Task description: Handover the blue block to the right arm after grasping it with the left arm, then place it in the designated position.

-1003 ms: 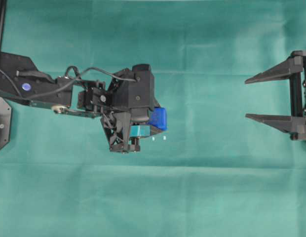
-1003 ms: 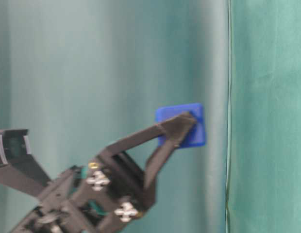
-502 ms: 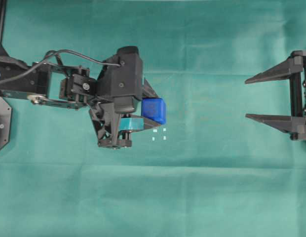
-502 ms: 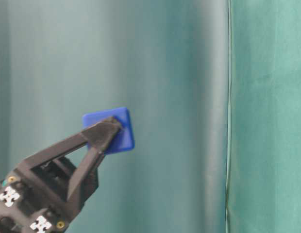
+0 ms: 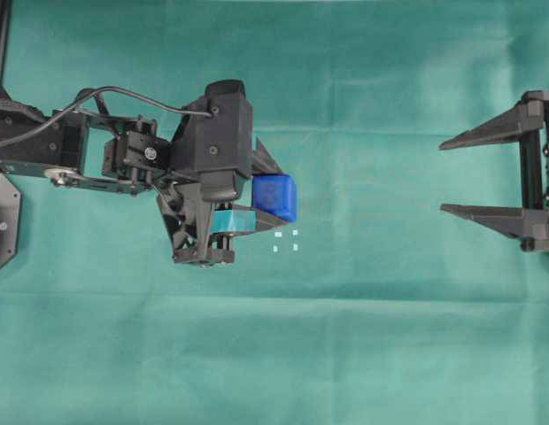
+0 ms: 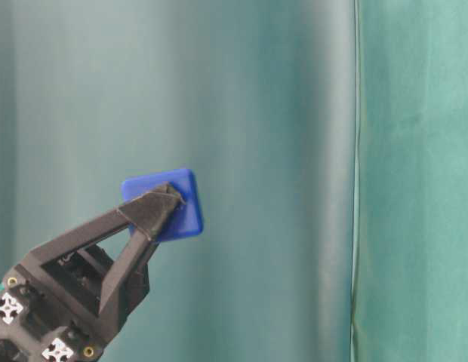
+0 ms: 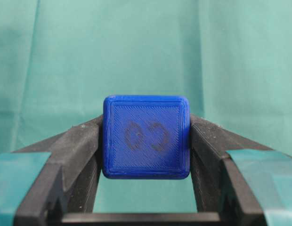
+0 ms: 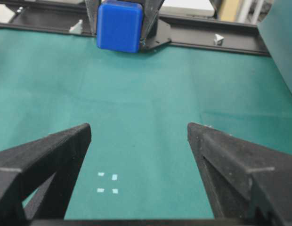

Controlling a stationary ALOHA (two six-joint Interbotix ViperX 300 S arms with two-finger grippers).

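You are looking at the left arm (image 5: 124,164) on the left of the overhead view, and its claw (image 5: 257,197) is gripping the blue block (image 5: 274,197) between the two teal-banded fingers (image 7: 66,160), clear of the green cloth (image 5: 372,336). Taking the block as your landmark, the claw's body is lying to its left and the fingertips are pressing its two side faces, so the face with the faint mark and the face pointing away from the wrist are staying bare. Just below and slightly right of the block in that overhead view, the four small white marks (image 5: 286,241) of the target spot are showing on the cloth, near it but not under it. Well to the right of the block, across a wide stretch of bare cloth, the right arm (image 5: 540,168) is waiting with its claw (image 5: 452,175) spread wide and holding nothing, its plain black fingers (image 8: 47,155) pointing back toward the block. From the right wrist view the block is sitting high and a little left of the gap between those fingers. In my judgement the handover is turning on that one gap: the block is far nearer the left arm, so you are needing to close the distance along the line between the claws, with the right fingers taking the faces that are left bare.
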